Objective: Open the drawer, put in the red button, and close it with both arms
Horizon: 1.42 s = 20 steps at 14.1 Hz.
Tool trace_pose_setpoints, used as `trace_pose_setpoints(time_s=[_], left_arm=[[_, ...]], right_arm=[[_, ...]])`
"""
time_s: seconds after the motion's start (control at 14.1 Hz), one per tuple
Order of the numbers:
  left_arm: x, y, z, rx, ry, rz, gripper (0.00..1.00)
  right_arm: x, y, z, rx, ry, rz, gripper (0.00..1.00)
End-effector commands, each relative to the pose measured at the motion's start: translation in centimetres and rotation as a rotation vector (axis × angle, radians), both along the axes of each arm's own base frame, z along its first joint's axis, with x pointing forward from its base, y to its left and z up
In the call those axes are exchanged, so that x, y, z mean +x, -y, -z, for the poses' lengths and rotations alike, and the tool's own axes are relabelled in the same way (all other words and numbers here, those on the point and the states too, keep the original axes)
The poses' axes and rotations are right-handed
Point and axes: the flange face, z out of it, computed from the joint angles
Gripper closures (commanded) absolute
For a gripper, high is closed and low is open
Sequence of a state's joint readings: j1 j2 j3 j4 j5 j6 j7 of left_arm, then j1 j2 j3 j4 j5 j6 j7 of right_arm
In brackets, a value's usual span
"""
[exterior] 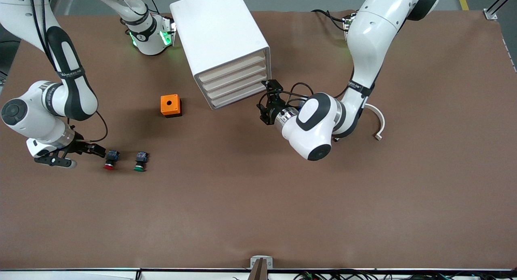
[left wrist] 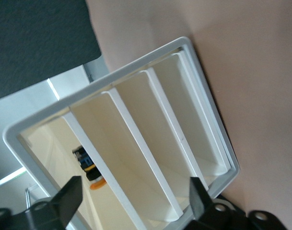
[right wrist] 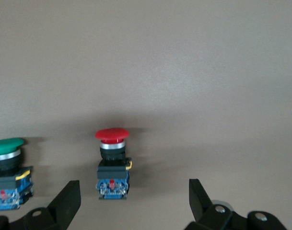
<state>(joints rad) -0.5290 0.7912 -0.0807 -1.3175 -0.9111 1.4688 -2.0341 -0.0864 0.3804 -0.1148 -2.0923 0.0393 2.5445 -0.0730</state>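
The right gripper [exterior: 87, 152] sits low at the right arm's end of the table, its jaws spread wide and empty, with the red button [exterior: 110, 160] just beside its fingertips [right wrist: 69, 201] and untouched. The red button lies on the table [exterior: 258, 215] on its side, cap toward the front camera, next to the green button [exterior: 140, 161]. An orange box [exterior: 171, 105] stands farther from the front camera, near the cabinet [exterior: 226, 49].

The left gripper [exterior: 270, 103] hangs in front of the cabinet's 4 drawers [left wrist: 150, 143], jaws wide, holding nothing; its fingers [left wrist: 199, 196] frame the cabinet's front, though contact cannot be told.
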Motion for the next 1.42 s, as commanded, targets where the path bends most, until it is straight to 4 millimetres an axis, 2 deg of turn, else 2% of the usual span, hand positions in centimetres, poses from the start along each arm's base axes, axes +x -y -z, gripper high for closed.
trace_pose_setpoints(time_s=[0.0,0.14,0.28,0.71,0.78,0.92,1.06,1.2,1.35], left_arm=[[-0.5,0.8,3.8,0.077,-0.150,-0.063,0.23],[-0.9,0.8,5.5,0.103,-0.219,-0.097,0.37],[-2.2,2.2,5.6,0.081,-0.250,-0.080,0.42],[-6.6,4.3,8.7,0.128,-0.377,0.007,0.46],[-7.2,4.2,10.0,0.166,-0.410,0.003,0.46],[-8.0,4.4,10.4,0.188,-0.434,0.012,0.47],[-8.7,4.9,10.6,0.192,-0.441,0.026,0.53],[-9.6,5.6,10.7,0.196,-0.443,0.043,0.57],[-10.3,6.2,10.3,0.196,-0.437,0.060,0.61]], right_arm=[[-0.5,-0.9,1.7,0.006,0.026,0.001,0.00],[-0.6,-1.2,2.8,0.007,0.019,-0.001,0.00],[-0.5,-1.5,3.7,0.017,0.024,0.010,0.00],[-1.0,-2.3,5.6,0.050,0.002,0.044,0.00],[-1.0,-2.6,5.8,0.054,0.000,0.046,0.00],[-1.3,-2.7,6.1,0.057,-0.006,0.050,0.00],[-1.4,-2.8,6.3,0.054,-0.003,0.048,0.01],[-1.6,-2.8,6.8,0.055,-0.009,0.050,0.08],[-1.6,-3.0,6.8,0.055,-0.012,0.042,0.26]])
